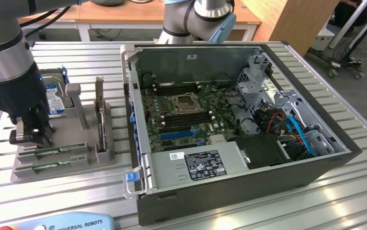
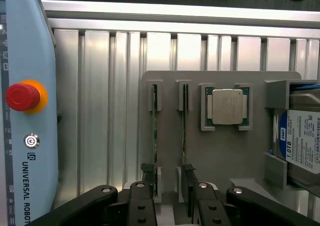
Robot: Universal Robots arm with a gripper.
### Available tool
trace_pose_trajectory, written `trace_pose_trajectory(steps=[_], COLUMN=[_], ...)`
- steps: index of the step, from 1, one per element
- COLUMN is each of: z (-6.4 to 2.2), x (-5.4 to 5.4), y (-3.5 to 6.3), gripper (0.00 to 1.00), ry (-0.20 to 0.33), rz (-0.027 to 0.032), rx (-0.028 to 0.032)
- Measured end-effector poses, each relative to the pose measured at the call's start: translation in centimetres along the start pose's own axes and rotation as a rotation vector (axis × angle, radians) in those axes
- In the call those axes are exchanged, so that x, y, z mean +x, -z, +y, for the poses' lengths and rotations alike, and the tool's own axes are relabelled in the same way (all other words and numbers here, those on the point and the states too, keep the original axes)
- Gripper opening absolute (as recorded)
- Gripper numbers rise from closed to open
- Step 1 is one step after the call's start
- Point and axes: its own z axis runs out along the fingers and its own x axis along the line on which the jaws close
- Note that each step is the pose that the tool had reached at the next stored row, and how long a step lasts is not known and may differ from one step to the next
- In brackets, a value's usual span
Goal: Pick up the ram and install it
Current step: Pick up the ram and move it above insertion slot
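Standing by the slatted counter [image 1: 74, 196], I see the arm poised over one end of the grey holder [image 1: 74, 158]. The tool [image 1: 35, 138] hangs low there, its two black fingers [image 2: 147, 178] spread well apart and clamped on nothing.

Directly beneath the tool, two thin green sticks sit on edge in parallel slots and run away from it along the holder. The ram [image 2: 154, 131] shows in the gap between the fingers, just inside one of them. The second green stick [image 2: 185, 126] lines up with the other finger and passes out of sight behind its tip. I cannot tell whether either fingertip touches a stick.

Past the second stick, on the far side from the ram, a square processor chip [image 2: 227, 106] lies flat in its own recess. Further out that way a hard drive [image 2: 300, 143] with a blue-and-white label stands in the holder.

On the tool's opposite side, off the holder, a pale blue pendant [image 2: 25, 161] with a red stop button [image 2: 21, 96] rests on the counter.

The open computer case [image 1: 235, 191] sits beside the holder, well apart from the tool, its green motherboard [image 1: 170, 120] uncovered
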Motion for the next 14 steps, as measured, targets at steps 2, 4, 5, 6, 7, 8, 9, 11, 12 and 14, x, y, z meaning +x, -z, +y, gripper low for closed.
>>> trace_pose_trajectory(steps=[2,4,5,6,7,8,9,11,12,14], z=[0.00,0.00,0.00,0.00,0.00,0.00,0.00,0.00,0.00,0.00], x=[0.02,0.03,0.03,0.03,0.03,0.04,0.04,0.04,0.04,0.04], y=[0.00,0.00,0.00,0.00,0.00,-0.01,-0.04,-0.11,-0.15,-0.24], gripper=[0.36,0.36,0.36,0.36,0.36,0.36,0.36,0.36,0.36,0.36], ry=[0.000,0.000,0.000,0.000,0.000,0.000,0.000,0.000,0.000,0.000], rz=[-0.0001,-0.0001,-0.0001,-0.0002,-0.0002,-0.0001,-0.0002,-0.0002,-0.0002,-0.0002], rx=[0.0000,0.0001,0.0000,0.0000,0.0000,0.0000,0.0000,0.0000,0.0000,0.0001])
